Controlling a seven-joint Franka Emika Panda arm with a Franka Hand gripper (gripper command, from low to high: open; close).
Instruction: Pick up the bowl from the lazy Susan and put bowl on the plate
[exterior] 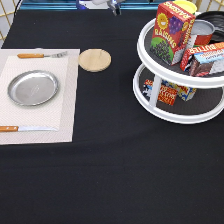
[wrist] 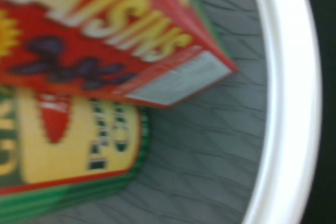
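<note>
The black bowl point(exterior: 216, 19) sits on the upper tier of the white lazy Susan point(exterior: 170, 116) at the exterior view's top right, mostly hidden behind a metal can point(exterior: 202, 31) and boxes. The silver plate point(exterior: 33, 88) lies bare on a pale placemat point(exterior: 67, 100) at the left. Only a small grey part of my gripper point(exterior: 115, 6) shows at the top edge, apart from the bowl and the plate. The wrist view shows the lazy Susan's white rim point(wrist: 289, 100) and dark tray from close by, but no bowl.
A red raisins box point(exterior: 172, 32) point(wrist: 112, 45) and a butter box point(exterior: 205, 57) stand on the upper tier. More packets point(exterior: 167, 92) lie on the lower tier. A wooden coaster point(exterior: 94, 60) lies beside the placemat. A fork point(exterior: 40, 55) and a knife point(exterior: 25, 128) flank the plate.
</note>
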